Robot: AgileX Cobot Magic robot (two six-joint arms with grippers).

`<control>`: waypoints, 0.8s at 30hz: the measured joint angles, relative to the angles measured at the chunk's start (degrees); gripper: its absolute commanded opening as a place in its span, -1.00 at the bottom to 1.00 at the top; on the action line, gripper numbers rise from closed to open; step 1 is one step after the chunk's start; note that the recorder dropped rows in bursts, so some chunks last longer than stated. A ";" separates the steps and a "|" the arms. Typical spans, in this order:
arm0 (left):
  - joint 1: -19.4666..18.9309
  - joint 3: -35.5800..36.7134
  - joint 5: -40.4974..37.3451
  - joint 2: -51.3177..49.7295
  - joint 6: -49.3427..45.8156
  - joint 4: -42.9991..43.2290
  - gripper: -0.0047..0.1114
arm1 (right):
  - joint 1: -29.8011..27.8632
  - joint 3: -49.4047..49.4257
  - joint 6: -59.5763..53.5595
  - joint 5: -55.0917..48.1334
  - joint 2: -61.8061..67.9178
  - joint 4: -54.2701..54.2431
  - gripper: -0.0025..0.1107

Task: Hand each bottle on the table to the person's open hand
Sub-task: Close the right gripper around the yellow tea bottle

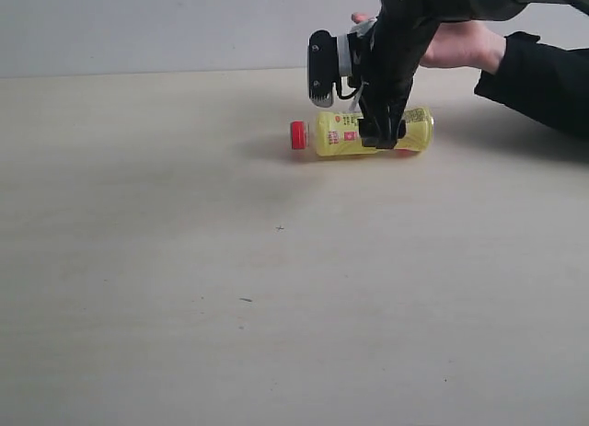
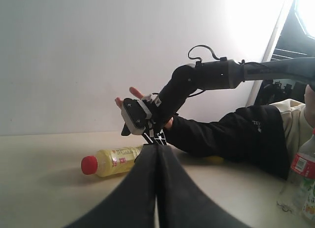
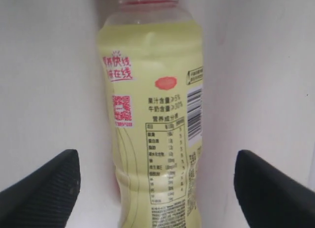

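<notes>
Right claw (image 1: 383,139): spread wide, straddling the yellow bottle (image 1: 333,134), with a gap on both sides; placed to close, by the look of it, but not gripping.
Yellow bottle: on its side on the surface (image 1: 230,288), red cap pointing away from the person.
Person's hand (image 1: 460,44): open, palm up, just behind the arm, ready to receive.
Left claw (image 2: 157,188): pressed shut, empty, well clear of the pickup.
Clear red-labelled bottle (image 2: 301,169): upright at the person's side, likely already delivered.

Yellow bottle (image 1: 336,136) with red cap (image 1: 298,135) and pink label print, pale beige table (image 1: 184,260), black sleeve (image 1: 543,81)
</notes>
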State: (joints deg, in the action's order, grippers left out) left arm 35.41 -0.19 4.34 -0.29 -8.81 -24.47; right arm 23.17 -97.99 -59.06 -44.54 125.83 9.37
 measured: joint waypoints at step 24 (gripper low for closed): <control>0.00 0.00 0.00 0.00 0.00 0.00 -0.92 | 0.10 0.00 0.14 7.11 4.50 2.90 0.47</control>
State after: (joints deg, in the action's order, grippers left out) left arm 35.41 -0.19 4.34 -0.29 -8.81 -24.47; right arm 23.27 -97.99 -58.92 -37.43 130.33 12.27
